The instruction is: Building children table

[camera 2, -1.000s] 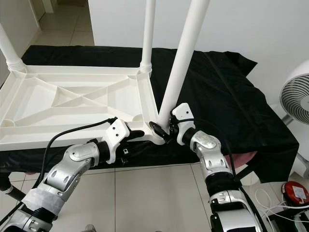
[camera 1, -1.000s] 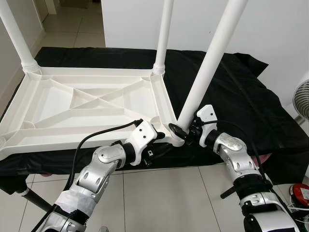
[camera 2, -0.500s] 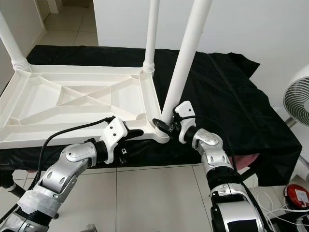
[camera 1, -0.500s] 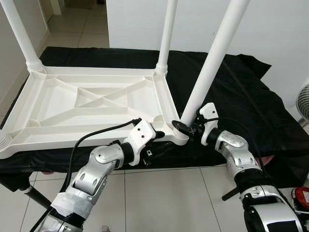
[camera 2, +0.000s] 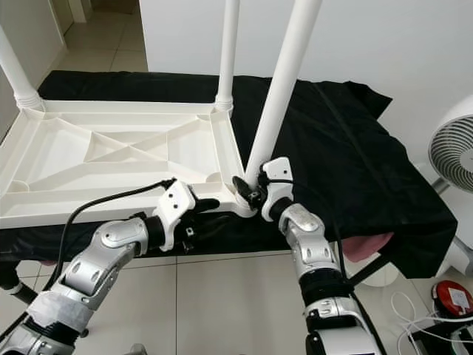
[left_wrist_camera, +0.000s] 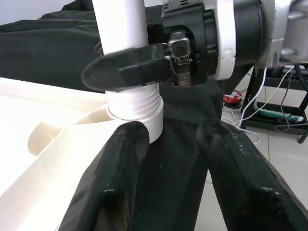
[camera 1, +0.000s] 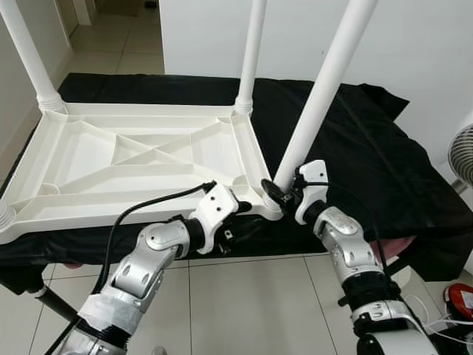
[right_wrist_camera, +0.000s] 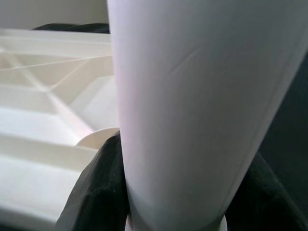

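Right gripper (camera 1: 278, 194), centre of frame, is pinching w/ its jaws the base of leg (camera 1: 321, 96), whose long axis is tilting up-right from corner socket (left_wrist_camera: 137, 109) of upturned tabletop (camera 1: 140, 159). Left gripper (left_wrist_camera: 175, 149) is sitting jaws spread beside that socket.

table top (camera 1: 140, 159): white | leg (camera 1: 325, 89): white | cloth (camera 1: 369, 148): black

black cloth (camera 2: 347, 140): lying draped over the low surface, hanging over its front and right edges
floor tiles (camera 1: 244, 310): running pale and glossy in front
white wall (camera 2: 384, 44): standing behind the cloth
fan (camera 2: 452, 151): standing at the right edge
red object (camera 2: 453, 296): sitting on the floor at lower right, among white cables (camera 2: 403, 307)
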Robot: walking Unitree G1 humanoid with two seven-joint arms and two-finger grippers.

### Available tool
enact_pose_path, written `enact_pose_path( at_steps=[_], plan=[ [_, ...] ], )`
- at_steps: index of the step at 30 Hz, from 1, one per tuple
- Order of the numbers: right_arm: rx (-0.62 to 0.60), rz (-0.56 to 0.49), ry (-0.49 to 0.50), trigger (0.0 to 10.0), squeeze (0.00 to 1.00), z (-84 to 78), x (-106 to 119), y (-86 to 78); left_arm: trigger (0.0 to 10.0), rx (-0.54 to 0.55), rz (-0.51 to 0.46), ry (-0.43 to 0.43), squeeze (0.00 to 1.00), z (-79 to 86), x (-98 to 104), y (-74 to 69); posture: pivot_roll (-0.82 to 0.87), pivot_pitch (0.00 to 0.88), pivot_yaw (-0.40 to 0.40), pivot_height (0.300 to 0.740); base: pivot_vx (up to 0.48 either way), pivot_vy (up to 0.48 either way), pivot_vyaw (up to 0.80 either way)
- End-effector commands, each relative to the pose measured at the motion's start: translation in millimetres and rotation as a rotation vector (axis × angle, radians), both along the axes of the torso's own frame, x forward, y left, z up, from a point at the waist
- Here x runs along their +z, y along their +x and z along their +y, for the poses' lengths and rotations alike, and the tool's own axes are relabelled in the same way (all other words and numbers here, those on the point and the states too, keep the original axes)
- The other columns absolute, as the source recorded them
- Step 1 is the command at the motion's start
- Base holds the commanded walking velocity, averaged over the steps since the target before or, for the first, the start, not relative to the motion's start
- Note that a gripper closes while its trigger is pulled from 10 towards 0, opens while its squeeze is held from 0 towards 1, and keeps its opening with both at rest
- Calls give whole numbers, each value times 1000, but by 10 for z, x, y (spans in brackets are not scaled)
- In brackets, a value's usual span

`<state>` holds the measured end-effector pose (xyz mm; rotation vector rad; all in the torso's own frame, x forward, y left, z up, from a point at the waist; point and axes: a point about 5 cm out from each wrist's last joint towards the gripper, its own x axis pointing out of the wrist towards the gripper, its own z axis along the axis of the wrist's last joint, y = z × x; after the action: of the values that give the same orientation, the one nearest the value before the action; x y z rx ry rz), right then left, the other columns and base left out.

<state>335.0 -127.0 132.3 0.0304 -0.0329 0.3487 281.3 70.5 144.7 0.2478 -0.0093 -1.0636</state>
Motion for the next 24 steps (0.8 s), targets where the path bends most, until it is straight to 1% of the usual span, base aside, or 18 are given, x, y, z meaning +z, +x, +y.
enact_pose_path(
  at_steps=[1, 2, 4, 6, 7, 9, 10, 14, 15, 17, 18, 23, 24],
  plan=[
    [-182, 38, 32, 10000, 0, -70, -60, -41, 10000, -34, 5, 15, 0, 5, 6, 20, 7, 0, -82, 740, 0, 0, 0],
    [-182, 38, 32, 10000, 0, -70, -60, -41, 10000, -34, 5, 15, 0, 5, 6, 20, 7, 0, -82, 740, 0, 0, 0],
    [-277, 6, 63, 10000, 0, -1, -35, -114, 10000, -32, -2, 19, 0, 18, 17, 38, 10, 0, -84, 740, 0, 0, 0],
    [-347, 10, 27, 10000, 0, 52, -39, -170, 10000, -24, -10, 22, 0, 33, 30, 60, 11, 0, -85, 740, 0, 0, 0],
    [-370, 21, 26, 10000, 0, 85, -55, -197, 10000, -21, -12, 21, 0, 41, 39, 70, 11, 0, -82, 740, 0, 0, 0],
    [-297, 48, 62, 10000, 0, 239, -82, -242, 10000, -19, -14, 21, 0, 50, 50, 82, 8, 0, -76, 740, 0, 0, 0],
    [-278, 42, 66, 10000, 0, 267, -67, -256, 10000, -20, -15, 21, 0, 51, 54, 87, 5, 0, -74, 740, 0, 0, 0],
    [-290, 35, 59, 10000, 0, 252, -28, -269, 10000, -27, -19, 25, 0, 46, 63, 96, 4, 0, -77, 740, 0, 0, 0],
    [-292, 37, 57, 10000, 122, 249, -25, -268, 10000, -28, -20, 26, 0, 44, 66, 100, 5, 0, -77, 740, 0, 0, 0],
    [-292, 38, 56, 10000, 122, 246, -22, -267, 10000, -28, -20, 26, 0, 42, 68, 103, 5, 0, -77, 740, 0, 0, 0],
    [-283, 36, 68, 10000, 1000, 245, -12, -266, 10000, -27, -21, 25, 0, 42, 71, 106, 6, 0, -81, 740, 0, 0, 0],
    [-247, 13, 73, 10000, 1000, 166, 42, -224, 10000, -20, -20, 23, 0, 48, 68, 111, 5, 0, -79, 740, 0, 0, 0],
    [-191, -3, 76, 10000, 1000, 86, 111, -155, 10000, -20, -20, 31, 0, 40, 52, 103, 6, 0, -78, 740, 0, 0, 0]
  ],
)
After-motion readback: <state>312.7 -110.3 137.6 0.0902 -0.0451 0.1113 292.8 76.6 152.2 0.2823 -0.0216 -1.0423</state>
